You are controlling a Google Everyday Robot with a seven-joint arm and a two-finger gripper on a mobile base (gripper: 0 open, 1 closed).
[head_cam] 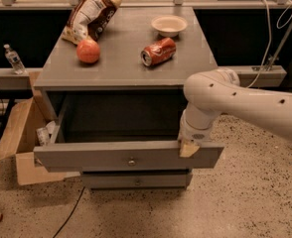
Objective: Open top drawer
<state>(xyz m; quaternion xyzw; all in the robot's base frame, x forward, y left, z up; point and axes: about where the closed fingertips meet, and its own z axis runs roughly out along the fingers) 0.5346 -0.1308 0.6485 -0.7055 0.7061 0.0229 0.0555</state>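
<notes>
Camera view has the top drawer [111, 155] standing well out from under the tabletop [126, 73], its box open. The hand [188, 148] sits on the front's upper edge near the right end, apparently hooked there to drag it; spread or closed, I cannot tell.

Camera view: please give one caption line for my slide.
Gripper at the front edge of the pulled-out top drawer, right of its knob.
</notes>
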